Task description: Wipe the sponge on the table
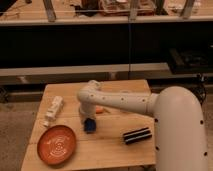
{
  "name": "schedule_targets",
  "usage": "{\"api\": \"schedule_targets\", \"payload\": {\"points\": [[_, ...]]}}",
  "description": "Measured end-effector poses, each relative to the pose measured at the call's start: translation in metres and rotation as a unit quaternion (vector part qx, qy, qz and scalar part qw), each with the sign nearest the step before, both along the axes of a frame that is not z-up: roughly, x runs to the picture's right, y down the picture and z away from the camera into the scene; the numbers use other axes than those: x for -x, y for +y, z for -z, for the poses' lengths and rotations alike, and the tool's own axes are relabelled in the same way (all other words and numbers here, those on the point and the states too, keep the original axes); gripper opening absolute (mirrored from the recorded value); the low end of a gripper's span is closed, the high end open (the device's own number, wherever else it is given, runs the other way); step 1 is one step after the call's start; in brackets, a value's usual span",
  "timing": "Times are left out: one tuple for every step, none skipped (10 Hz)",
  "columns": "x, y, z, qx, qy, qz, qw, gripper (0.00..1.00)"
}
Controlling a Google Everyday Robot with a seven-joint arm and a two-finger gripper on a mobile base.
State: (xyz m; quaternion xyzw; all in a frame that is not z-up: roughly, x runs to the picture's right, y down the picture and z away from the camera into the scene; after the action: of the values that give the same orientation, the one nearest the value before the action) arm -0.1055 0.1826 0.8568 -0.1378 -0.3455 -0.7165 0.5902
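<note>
My white arm reaches from the right across the light wooden table point(115, 152) and bends down at its left-middle. The gripper point(88, 120) points down and is shut on the small dark-blue sponge point(90, 126). The sponge rests against the tabletop just right of the orange plate. The arm's last link hides most of the fingers from above.
An orange plate point(56, 145) lies at the front left. A white blocky object point(52, 110) sits near the left edge. A black block with white stripes point(137, 135) lies front right. A small orange item point(100, 110) peeks out under the arm. My white body fills the right side.
</note>
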Motion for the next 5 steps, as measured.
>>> {"api": "schedule_targets", "payload": {"points": [[-0.014,0.000,-0.003,0.000,0.005,-0.012,0.9999,0.00],[-0.036,0.001,-0.003,-0.002,0.012,-0.029,0.9995,0.00],[-0.058,0.003,-0.001,-0.004,0.023,-0.035,0.9991,0.00],[-0.077,0.006,0.003,-0.007,0.035,-0.044,0.9984,0.00],[-0.092,0.014,0.008,-0.009,0.049,-0.048,0.9976,0.00]]}}
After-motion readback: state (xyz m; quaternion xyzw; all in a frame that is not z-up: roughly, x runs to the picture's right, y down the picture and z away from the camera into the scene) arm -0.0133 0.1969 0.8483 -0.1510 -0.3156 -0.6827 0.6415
